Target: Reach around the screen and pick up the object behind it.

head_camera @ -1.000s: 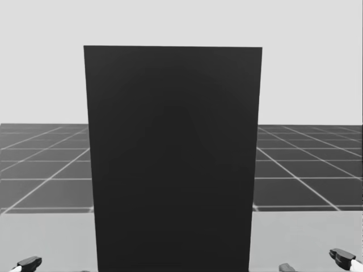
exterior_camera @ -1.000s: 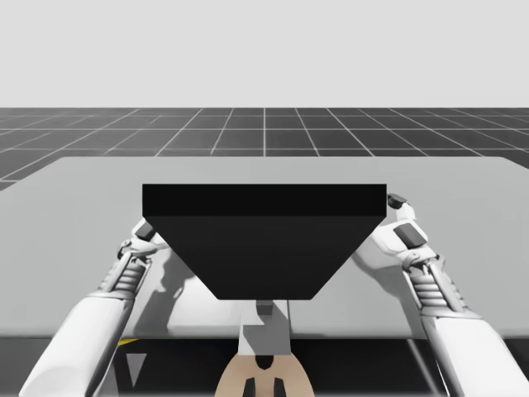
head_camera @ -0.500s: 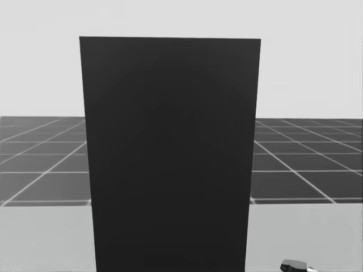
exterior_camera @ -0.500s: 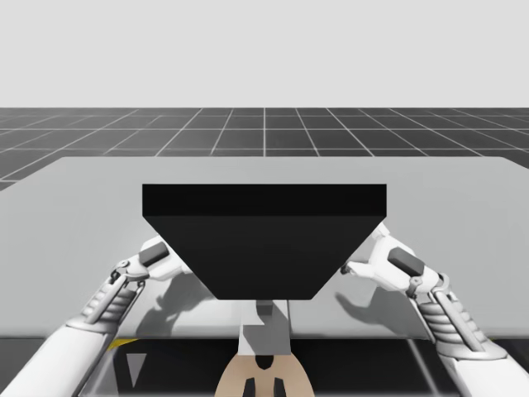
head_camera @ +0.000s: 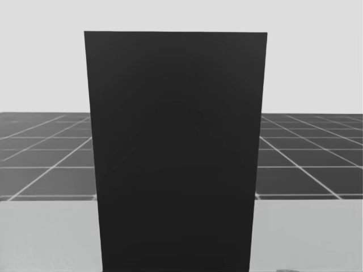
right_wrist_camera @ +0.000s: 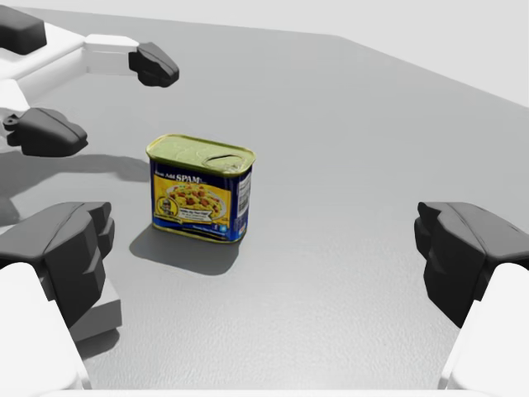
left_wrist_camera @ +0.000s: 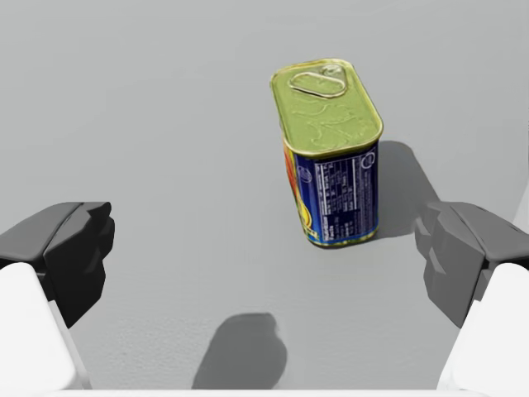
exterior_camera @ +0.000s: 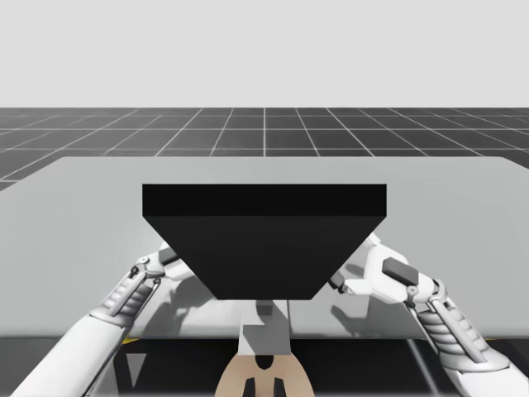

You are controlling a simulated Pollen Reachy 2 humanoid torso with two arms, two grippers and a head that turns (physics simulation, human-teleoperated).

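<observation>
On grey bench (exterior_camera: 463, 198), upright: blue rectangular can (left_wrist_camera: 331, 157) with yellow-green lid. Open left gripper (left_wrist_camera: 264, 256): can ahead of it, untouched. Open right gripper (right_wrist_camera: 264, 256): can ahead, apart, with left gripper on can's far side. Black screen (exterior_camera: 264, 240) upright mid-bench, arms flanking it left and right

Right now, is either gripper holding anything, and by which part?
Nothing is held: left gripper and right gripper are open, the blue can standing untouched ahead of both.
</observation>
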